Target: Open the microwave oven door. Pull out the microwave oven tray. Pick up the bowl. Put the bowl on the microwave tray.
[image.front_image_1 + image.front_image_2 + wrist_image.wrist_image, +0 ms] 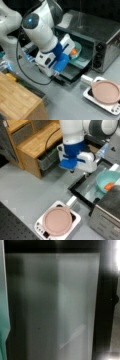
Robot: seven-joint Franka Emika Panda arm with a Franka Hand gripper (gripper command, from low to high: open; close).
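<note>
The silver-grey microwave oven stands at a front view's right, and its corner shows in a front view. The microwave oven door lies folded down flat. The dark microwave oven tray sticks out of the cavity. On it sits the teal bowl with an orange piece inside. The gripper hangs over the open door, apart from the bowl, and nothing shows in it. The wrist view is filled by the door glass, with a teal edge at its left.
A pink round pan rests on a white cooktop in front of the oven. A wooden cabinet stands on the far side of the arm. A black cable loops from the arm.
</note>
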